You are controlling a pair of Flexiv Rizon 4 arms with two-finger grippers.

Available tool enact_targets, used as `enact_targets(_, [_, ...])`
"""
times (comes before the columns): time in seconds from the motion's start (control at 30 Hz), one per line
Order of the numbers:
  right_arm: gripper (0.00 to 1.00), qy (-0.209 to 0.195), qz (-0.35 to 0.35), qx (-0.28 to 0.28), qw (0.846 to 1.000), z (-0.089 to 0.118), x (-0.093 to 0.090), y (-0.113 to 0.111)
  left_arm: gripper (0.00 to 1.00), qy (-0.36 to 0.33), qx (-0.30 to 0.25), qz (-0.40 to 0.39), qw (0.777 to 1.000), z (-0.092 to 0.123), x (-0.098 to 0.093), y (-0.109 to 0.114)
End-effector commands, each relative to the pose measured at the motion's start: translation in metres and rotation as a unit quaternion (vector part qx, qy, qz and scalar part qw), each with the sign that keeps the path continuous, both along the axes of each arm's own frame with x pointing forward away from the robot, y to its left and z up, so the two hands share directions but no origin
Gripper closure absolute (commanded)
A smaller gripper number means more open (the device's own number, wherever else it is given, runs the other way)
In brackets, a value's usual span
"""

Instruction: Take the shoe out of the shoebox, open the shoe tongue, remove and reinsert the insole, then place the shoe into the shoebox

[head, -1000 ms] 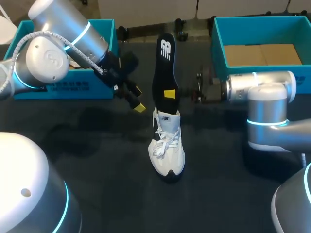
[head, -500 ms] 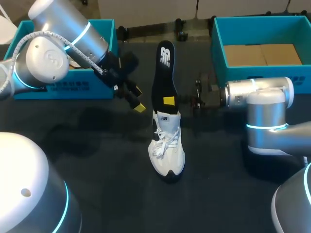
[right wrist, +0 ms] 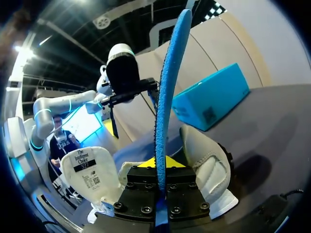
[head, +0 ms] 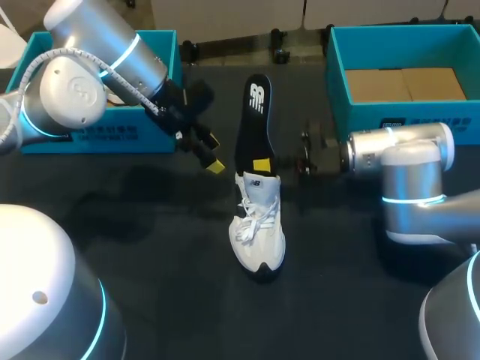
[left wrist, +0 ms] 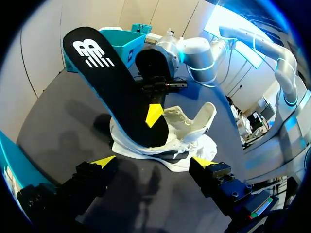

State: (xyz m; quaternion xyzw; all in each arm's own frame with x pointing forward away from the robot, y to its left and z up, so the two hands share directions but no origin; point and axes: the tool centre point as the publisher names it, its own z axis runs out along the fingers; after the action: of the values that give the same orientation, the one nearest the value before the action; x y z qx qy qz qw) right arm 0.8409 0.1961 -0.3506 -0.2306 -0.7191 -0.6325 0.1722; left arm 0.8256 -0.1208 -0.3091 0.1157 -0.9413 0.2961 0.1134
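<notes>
A white shoe (head: 259, 229) stands on the dark table, toe toward me, its tongue (right wrist: 91, 175) pulled forward. A black insole (head: 253, 120) rises steeply from the shoe's opening, its lower end inside the shoe. My right gripper (head: 262, 165) is shut on the insole just above the shoe's collar; in the right wrist view the insole (right wrist: 167, 92) shows edge-on between the fingers of that gripper (right wrist: 162, 167). My left gripper (head: 212, 154) hangs open, to the left of the insole and clear of it. In the left wrist view the shoe (left wrist: 187, 138) and insole (left wrist: 114, 90) lie ahead of the open left gripper (left wrist: 153, 162).
An open teal shoebox (head: 335, 71) with a brown floor stands at the back right, behind my right arm. Another teal box (head: 82, 139) sits at the back left under my left arm.
My right gripper has carried the insole down and nearer to me, sinking its lower end further into the shoe. The left arm and the shoe have stayed where they were.
</notes>
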Motion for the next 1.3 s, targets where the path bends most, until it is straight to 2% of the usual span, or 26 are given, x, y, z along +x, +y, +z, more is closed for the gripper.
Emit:
enact_targets(0.03, [1.0,0.002,-0.001,-0.004,1.0,-0.005,-0.005,0.0,0.0,-0.001,0.001,0.001,1.0,0.0,-0.001,0.0])
enact_targets(0.23, [1.0,-0.002,-0.003,-0.006,1.0,-0.002,-0.002,-0.001,0.0,-0.001,0.001,0.001,1.0,0.0,-0.001,0.0])
enact_targets(0.27, [0.86,-0.003,-0.003,-0.006,1.0,-0.001,-0.002,-0.001,0.0,-0.001,0.001,0.001,1.0,0.0,-0.001,0.0])
enact_targets(0.3, [0.78,-0.005,-0.003,-0.005,1.0,0.0,-0.001,0.0,0.0,-0.001,0.001,0.001,1.0,0.0,-0.001,0.0])
enact_targets(0.6, [0.89,-0.016,-0.003,-0.006,1.0,0.004,0.001,0.0,0.0,-0.001,0.001,0.001,1.0,0.0,-0.001,0.0])
enact_targets(1.0, [0.82,-0.033,-0.007,-0.006,0.999,0.013,0.002,-0.001,0.0,-0.001,0.001,0.001,1.0,0.0,-0.001,0.0])
enact_targets(1.3, [0.84,-0.046,-0.009,-0.007,0.999,0.02,0.005,-0.002,0.0,-0.001,0.001,0.001,1.0,0.0,-0.001,0.0])
